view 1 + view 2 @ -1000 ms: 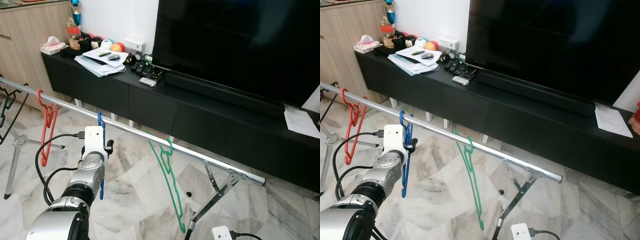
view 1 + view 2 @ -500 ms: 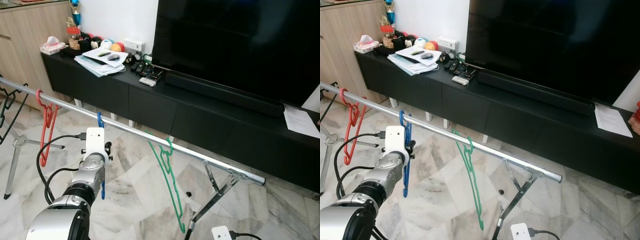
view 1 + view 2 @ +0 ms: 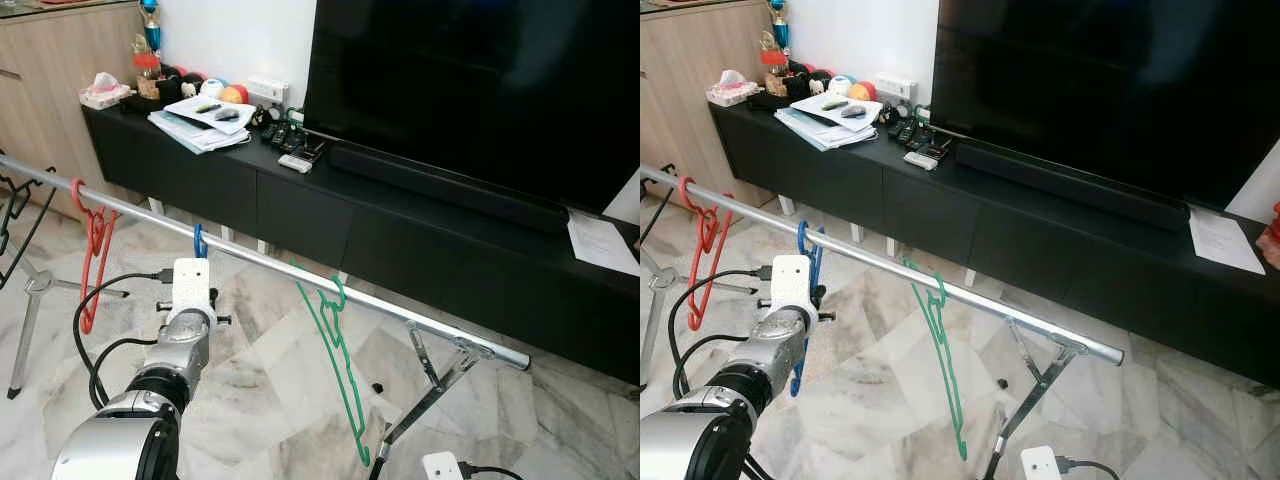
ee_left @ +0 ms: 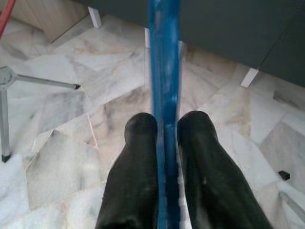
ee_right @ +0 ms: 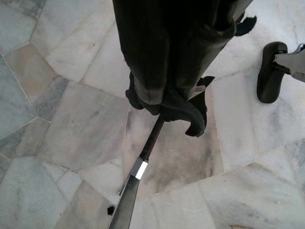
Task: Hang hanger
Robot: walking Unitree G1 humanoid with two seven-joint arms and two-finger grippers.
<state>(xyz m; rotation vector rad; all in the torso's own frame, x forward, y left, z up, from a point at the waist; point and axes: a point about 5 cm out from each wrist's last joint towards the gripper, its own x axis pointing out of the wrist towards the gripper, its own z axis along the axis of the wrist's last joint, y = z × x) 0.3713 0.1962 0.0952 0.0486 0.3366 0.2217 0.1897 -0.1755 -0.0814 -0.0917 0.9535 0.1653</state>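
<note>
Left gripper (image 4: 164, 138) clamped on the blue hanger (image 4: 164, 86), its hook over the rail (image 3: 970, 296), between the red hanger (image 3: 92, 250) and green hanger (image 3: 340, 370). We judge it light, stiff, slippery plastic; grip the upper part. Right gripper (image 5: 164, 98): fingers together, idle.

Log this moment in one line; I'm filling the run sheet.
left gripper: shut on blue hanger | blue hanger: hooked on rail | right gripper: shut, idle over floor
</note>
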